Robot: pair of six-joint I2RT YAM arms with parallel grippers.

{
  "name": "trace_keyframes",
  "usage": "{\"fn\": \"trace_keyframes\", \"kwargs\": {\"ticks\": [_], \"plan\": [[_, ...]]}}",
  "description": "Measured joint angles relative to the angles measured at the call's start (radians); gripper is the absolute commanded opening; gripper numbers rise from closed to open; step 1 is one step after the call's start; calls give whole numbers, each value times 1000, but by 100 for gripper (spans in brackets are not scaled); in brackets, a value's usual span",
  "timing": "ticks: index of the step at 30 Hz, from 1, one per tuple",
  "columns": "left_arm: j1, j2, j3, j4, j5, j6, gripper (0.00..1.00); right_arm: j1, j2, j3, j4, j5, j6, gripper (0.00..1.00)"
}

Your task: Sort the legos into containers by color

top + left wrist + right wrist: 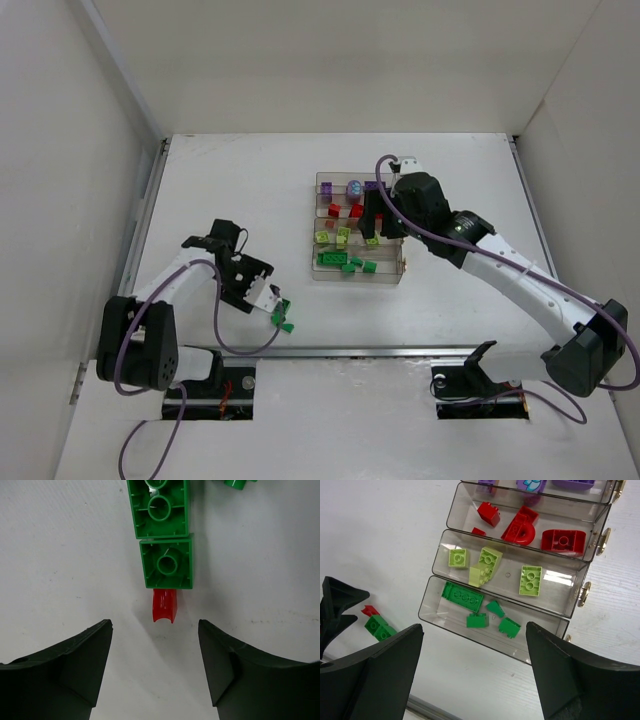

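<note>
Jaws of the left gripper (274, 306) stand apart and empty; jaws of the right gripper (374, 226) are likewise apart, holding nothing. Top view: the left gripper is low over the table (230, 190) beside 2 loose green bricks (284, 320) near the table's near edge, well apart from the tray (316, 276). The right gripper hangs over the tray's right half. Left wrist view: the left gripper (155, 630) points at 1 small red piece (165, 605), which lies just ahead of the gap, slightly right of centre, and touches the nearer of the 2 green bricks (167, 562). A 3rd green bit (235, 482) shows at the top edge. Right wrist view: the right gripper (474, 630) looks down on the tray (427, 611) with its 4 compartments. They hold dark green legos (462, 596), lime legos (531, 580), red legos (563, 541) and purple legos (530, 484), each colour apart. My judgement: the red piece is next for the left arm. Risks:
- It is tiny and curved, so closing fingers may squirt it out.
- It touches green, so an off-centre approach could pinch or drag a green brick along.
- A shove could send the bricks toward the near edge.
- The right arm over the tray could block the drop or collide.
</note>
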Motion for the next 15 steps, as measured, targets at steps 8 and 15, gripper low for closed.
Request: {"fn": "trace_keyframes", "kwargs": {"ticks": [8,15], "plan": [[-16,51,-2,33,-35,-6,54,0,1,0,0,11,-6,90],[-54,73,-13,60,-35,-44,34,0,38,0,2,19,-25,90]]}}
